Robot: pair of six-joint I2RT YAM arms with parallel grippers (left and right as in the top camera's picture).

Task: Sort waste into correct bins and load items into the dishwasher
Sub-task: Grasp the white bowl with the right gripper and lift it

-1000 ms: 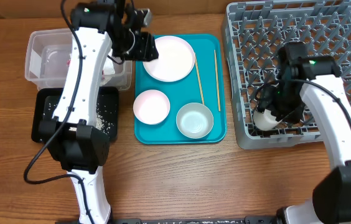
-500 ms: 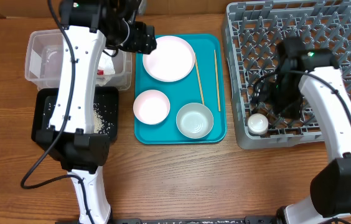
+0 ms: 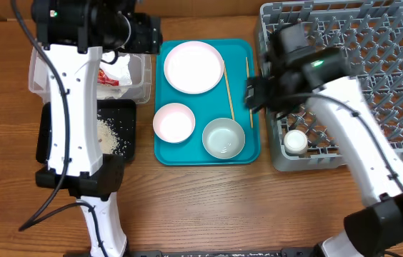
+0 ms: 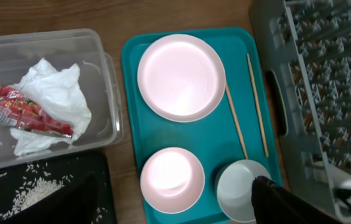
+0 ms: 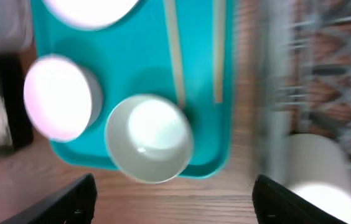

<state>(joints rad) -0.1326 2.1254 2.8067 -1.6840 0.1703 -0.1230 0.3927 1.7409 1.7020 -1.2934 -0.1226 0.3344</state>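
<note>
The teal tray (image 3: 248, 153) holds a white round plate (image 3: 193, 67), a small white dish (image 3: 173, 122), a white bowl (image 3: 224, 138) and two wooden chopsticks (image 3: 229, 89). A small white cup (image 3: 295, 141) stands in the front left corner of the grey dish rack (image 3: 373, 71). The clear tub (image 3: 44, 71) holds the crumpled napkin (image 4: 51, 93) and the red wrapper (image 4: 23, 112). The black tray (image 3: 48, 132) holds rice scraps (image 3: 108, 135). My left gripper (image 4: 169, 205) is open and empty, high near the tray's left edge. My right gripper (image 5: 172, 199) is open and empty, over the tray's right edge.
The wooden table (image 3: 209, 207) runs in front of the tray and bins. The dish rack's left wall (image 3: 269, 107) stands right beside the teal tray.
My right gripper let go of the cup in the rack corner and moved left toward the teal tray. My left arm rose and drew back left, uncovering the napkin and wrapper in the tub.
</note>
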